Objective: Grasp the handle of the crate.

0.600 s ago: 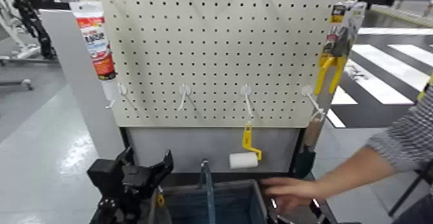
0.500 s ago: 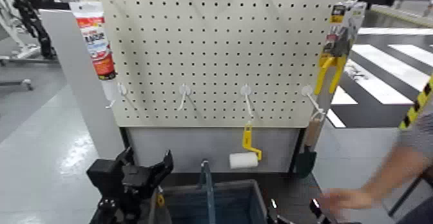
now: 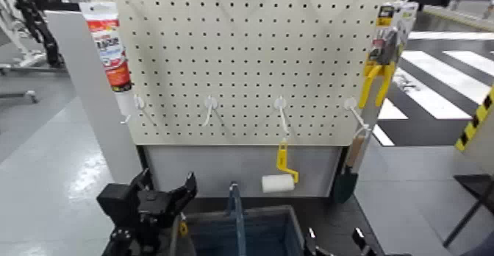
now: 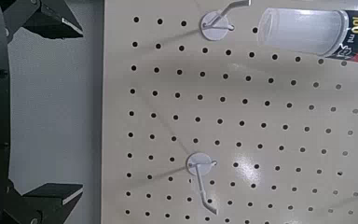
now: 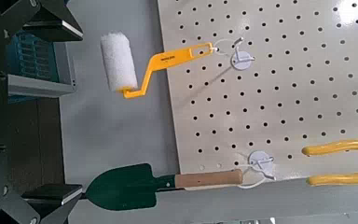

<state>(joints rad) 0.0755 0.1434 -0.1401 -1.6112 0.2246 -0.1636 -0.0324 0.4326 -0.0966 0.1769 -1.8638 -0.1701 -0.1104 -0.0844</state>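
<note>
"What is different now?"

"The person's hand is gone. It was at the right rim of the crate (image 3: 295,228), then it moved away to the right of it. Now I do not see it near the crate."

"And where is the handle (image 3: 239,221)?"

"It rises from the middle of the crate, upright, at the same place as before. No gripper touches it."

"How are the grippers?"

"The left gripper (image 3: 169,179) is above the crate's left side, its fingers wide apart, with nothing between them. The right gripper (image 3: 336,233) is just beside the crate, on its right. It is also open and it holds nothing."

"So what does this mean for the task?"

"I think the way to the handle is free, and the grasp is still to do. One gripper should come over the crate's middle and close there. The bar is thin, so a small sideways error could push it or miss it."
</note>
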